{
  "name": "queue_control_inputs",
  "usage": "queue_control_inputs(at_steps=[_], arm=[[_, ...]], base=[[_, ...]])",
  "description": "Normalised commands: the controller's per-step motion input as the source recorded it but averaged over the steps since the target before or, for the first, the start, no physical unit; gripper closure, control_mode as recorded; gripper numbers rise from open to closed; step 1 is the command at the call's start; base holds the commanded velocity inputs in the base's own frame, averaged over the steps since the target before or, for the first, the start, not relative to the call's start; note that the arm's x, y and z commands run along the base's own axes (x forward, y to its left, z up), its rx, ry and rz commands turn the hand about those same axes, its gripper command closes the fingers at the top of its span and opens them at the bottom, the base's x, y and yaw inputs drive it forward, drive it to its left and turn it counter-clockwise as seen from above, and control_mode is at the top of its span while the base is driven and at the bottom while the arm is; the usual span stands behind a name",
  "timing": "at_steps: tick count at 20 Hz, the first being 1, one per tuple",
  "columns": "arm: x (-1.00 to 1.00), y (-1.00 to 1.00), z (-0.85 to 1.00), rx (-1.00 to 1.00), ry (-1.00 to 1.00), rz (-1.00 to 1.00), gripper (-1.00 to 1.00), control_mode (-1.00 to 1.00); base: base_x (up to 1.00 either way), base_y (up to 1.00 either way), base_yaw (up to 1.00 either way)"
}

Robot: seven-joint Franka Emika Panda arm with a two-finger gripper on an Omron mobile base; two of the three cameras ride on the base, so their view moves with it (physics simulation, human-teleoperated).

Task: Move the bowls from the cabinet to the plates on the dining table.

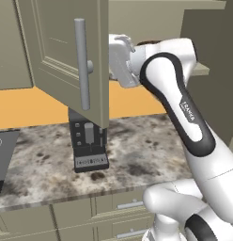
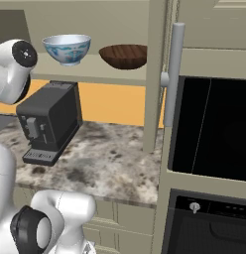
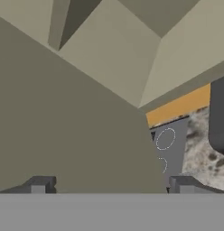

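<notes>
Beige-grey cabinet (image 2: 145, 30) open, two bowls on its shelf, jaws released and holding nothing.
The white bowl with blue pattern (image 2: 67, 48) and the dark wood-grain bowl (image 2: 124, 56) sit side by side, apart, on the inner shelf (image 2: 90, 74), above a dark coffee machine (image 2: 49, 121) on the speckled stone bench (image 2: 110, 158). The gripper (image 3: 111, 186) faces the cabinet door (image 1: 57, 52) from close up, its tips spread wide; the door's silver handle (image 1: 81, 63) stands vertical.
</notes>
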Motion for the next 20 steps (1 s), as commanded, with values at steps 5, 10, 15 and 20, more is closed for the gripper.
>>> queue_control_inputs(at_steps=[5, 10, 15, 20], arm=[[0.09, 0.11, 0.0, 0.05, 0.03, 0.11, -1.0, -1.0], [0.0, 0.41, 0.0, 0.07, 0.1, 0.15, -1.0, -1.0], [-0.04, 0.49, 0.0, 0.03, 0.03, 0.13, -1.0, -1.0], [-0.17, 0.56, 0.0, 0.01, 0.0, 0.13, -1.0, -1.0]], base=[[0.0, 0.0, 0.0], [0.0, 0.0, 0.0], [0.0, 0.0, 0.0], [0.0, 0.0, 0.0]])
